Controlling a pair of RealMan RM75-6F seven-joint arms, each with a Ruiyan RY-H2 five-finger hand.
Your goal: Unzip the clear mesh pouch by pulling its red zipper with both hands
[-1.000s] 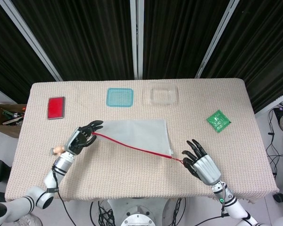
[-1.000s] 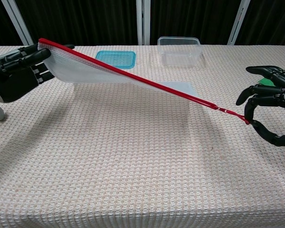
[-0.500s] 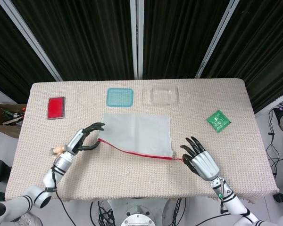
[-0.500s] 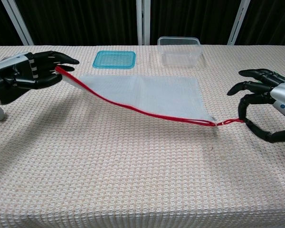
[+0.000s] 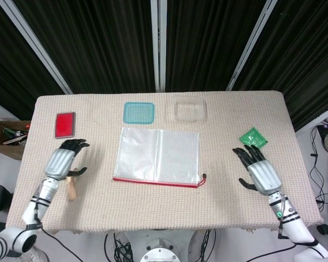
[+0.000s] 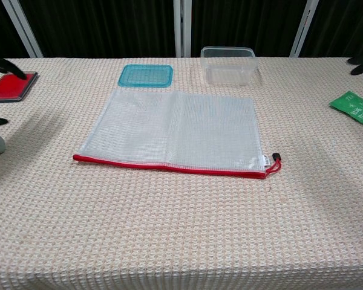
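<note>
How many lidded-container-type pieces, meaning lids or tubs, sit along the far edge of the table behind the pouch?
2. The teal lid lies behind the mesh pouch toward its left end; the clear plastic tub sits just to its right. None seems hidden.

Clear mesh pouch (image 5: 157,155) lying flat on the table.

It is a see-through rectangle with a fine grid weave and a faint crease running front to back near its middle. Its red zipper (image 6: 169,167) runs along the near edge, and the pull (image 6: 275,163) with a short red cord sits at the right end, at the pouch's corner.
</note>
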